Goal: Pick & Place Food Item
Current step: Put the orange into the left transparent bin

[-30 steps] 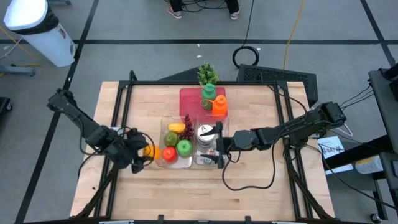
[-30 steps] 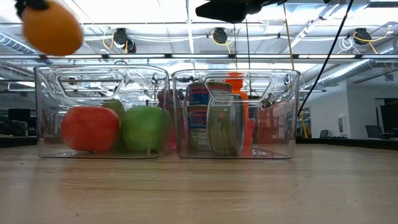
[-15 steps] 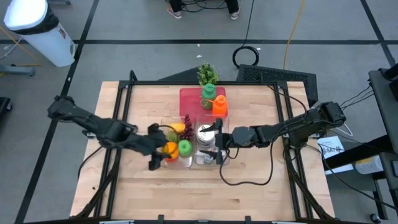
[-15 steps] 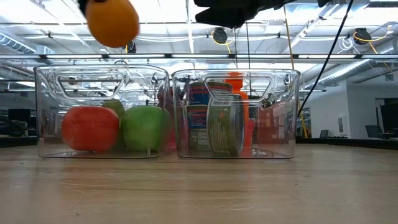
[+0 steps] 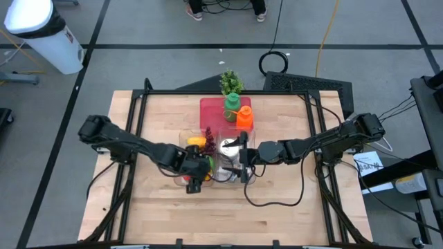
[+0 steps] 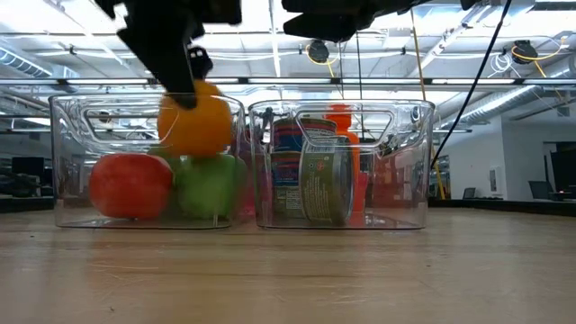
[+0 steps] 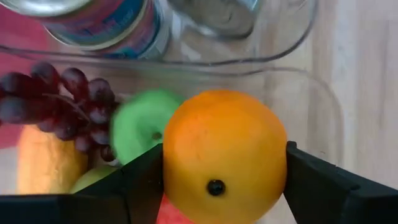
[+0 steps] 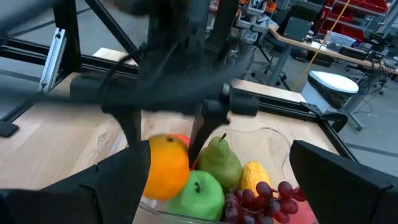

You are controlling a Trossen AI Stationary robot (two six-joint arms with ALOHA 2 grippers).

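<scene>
The left gripper is clamped on the orange, one finger on each side of the fruit, as the left wrist view confirms. In the high view this gripper is over the left bin, towards that bin's near edge. In the low view the orange hangs at about rim height, partly below the rim line, directly above the gap between the red apple and the green apple. It appears close to both or resting on them; contact cannot be confirmed.

The governing relation is vertical: the orange sits directly under the gripper and directly above fruit already in the bin. An orange has no long axis, so orientation is immaterial. In my judgement the placing step is near its end; release remains. The risk is that the orange rolls off the apples on release, though the bin walls should contain it.

Further into the bin lie grapes, a pear and a yellow fruit.

The right bin stands just beside the left one and holds cans. The right gripper waits above it with its fingers spread wide, holding nothing. The left arm alone is engaged with the orange.
</scene>
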